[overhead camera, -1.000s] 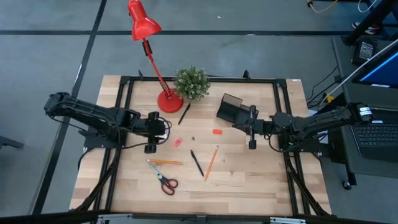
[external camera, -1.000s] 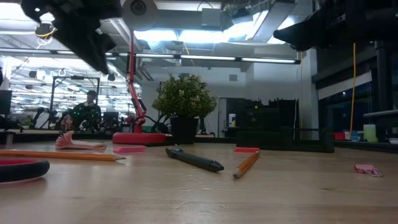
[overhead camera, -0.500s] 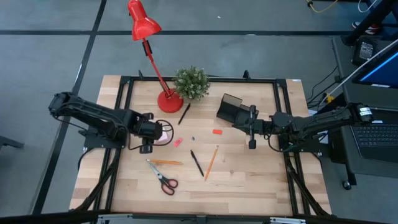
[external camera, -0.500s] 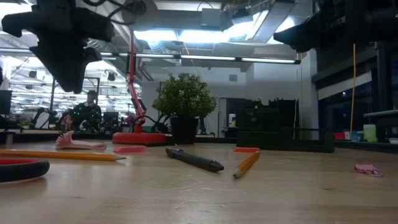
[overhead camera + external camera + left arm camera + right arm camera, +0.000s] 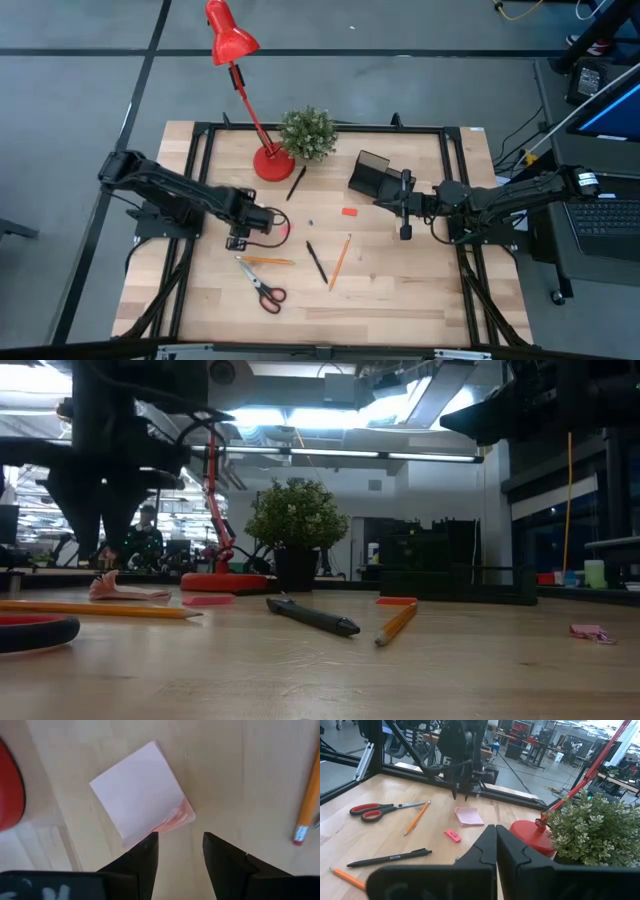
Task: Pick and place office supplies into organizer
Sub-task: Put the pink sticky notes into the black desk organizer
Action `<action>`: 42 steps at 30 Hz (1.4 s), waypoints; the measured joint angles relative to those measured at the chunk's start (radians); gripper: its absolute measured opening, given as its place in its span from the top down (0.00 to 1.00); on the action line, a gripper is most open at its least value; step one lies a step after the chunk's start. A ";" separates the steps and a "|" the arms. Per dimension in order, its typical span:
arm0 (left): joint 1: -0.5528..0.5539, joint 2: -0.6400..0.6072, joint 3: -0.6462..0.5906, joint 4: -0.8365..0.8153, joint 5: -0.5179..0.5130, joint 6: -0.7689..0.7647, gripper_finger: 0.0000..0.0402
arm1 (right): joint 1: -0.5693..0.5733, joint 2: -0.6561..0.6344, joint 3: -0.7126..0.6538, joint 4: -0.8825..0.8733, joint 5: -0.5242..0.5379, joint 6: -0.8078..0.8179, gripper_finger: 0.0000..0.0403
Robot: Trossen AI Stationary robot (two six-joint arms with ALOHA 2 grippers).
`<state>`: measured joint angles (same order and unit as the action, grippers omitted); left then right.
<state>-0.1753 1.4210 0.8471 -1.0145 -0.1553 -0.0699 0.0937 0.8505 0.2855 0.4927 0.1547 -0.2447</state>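
The left claw (image 5: 179, 851) is held spread above one corner of the pink sticky-note pad (image 5: 140, 790), which lies flat on the table (image 5: 400, 290) beside the lamp base (image 5: 272, 164). The pad's edge should be straddled squarely before closing. The right claw (image 5: 496, 851), pressed together, waits by the organizer (image 5: 372, 176).

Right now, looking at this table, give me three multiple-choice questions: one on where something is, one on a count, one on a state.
1. Where is the left claw?
A. Above the pink sticky-note pad
B. Inside the organizer
C. Over the scissors

2. How many orange pencils lie on the table?
A. One
B. Two
C. Four

3. What state is the right claw in?
A. Shut
B. Wide open
C. Holding a pen

Answers:
1. A, the left wrist view looks down on the pad just past its fingertips.
2. B, the high view shows two.
3. A, its fingers meet with nothing between.
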 joint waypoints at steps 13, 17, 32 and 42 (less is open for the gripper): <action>0.029 0.074 0.000 0.011 -0.026 0.105 0.64 | 0.000 0.000 0.000 0.000 0.000 0.006 0.96; 0.041 0.077 0.000 0.028 -0.025 0.142 0.65 | 0.000 0.000 0.000 0.000 0.000 0.006 0.95; 0.062 0.096 -0.005 0.052 0.019 0.145 0.65 | 0.000 0.000 0.000 0.000 0.000 0.005 0.95; 0.062 0.153 -0.006 0.055 -0.001 0.171 0.65 | 0.000 0.000 0.000 -0.002 0.000 0.004 0.95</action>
<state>-0.1135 1.5742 0.8406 -0.9599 -0.1563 0.1012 0.0940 0.8509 0.2855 0.4904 0.1551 -0.2407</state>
